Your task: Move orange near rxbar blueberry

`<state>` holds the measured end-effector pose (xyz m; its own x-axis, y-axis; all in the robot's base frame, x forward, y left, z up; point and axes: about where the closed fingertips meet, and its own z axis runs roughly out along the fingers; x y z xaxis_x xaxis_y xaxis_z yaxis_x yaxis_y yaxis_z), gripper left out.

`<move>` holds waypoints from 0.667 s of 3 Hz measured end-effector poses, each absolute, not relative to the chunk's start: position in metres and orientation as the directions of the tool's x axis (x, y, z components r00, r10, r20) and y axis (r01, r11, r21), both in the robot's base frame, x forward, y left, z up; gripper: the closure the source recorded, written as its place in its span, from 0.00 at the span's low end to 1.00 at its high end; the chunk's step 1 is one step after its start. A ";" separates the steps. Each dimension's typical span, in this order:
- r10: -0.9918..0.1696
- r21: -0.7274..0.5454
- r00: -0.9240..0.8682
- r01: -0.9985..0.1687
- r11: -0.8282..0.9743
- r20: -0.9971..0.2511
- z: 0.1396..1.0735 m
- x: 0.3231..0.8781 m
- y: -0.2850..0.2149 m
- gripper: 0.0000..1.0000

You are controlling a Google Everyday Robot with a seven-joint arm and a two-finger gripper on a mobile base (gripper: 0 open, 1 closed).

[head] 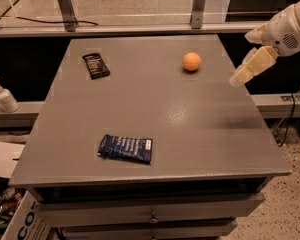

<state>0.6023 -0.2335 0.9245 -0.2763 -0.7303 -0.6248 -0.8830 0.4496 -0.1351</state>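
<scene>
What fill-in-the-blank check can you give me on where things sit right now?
The small round orange fruit lies on the grey table's far ____ part.
The flat dark blue rectangular snack-bar wrapper lies near the table's ____ edge.
The smaller black wrapper lies near the far ____ corner.
The gripper hovers beside the table's right edge, nearest the ____.
Missing: right; front; left; orange fruit.

You have one orange [191, 61], one rxbar blueberry [126, 148] and one black wrapper [96, 65] on the tabletop [190, 124]. One pump bottle [4, 97] stands off its left edge. One gripper [242, 74] hangs at its right edge.
</scene>
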 end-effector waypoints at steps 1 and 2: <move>-0.730 -0.135 -0.276 -0.883 0.449 -0.625 0.924 0.602 -0.233 0.00; -0.716 -0.133 -0.267 -0.884 0.449 -0.645 0.911 0.616 -0.222 0.00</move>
<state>0.6158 -0.2215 0.9113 -0.2668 -0.7164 -0.6447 -0.8838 0.4486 -0.1326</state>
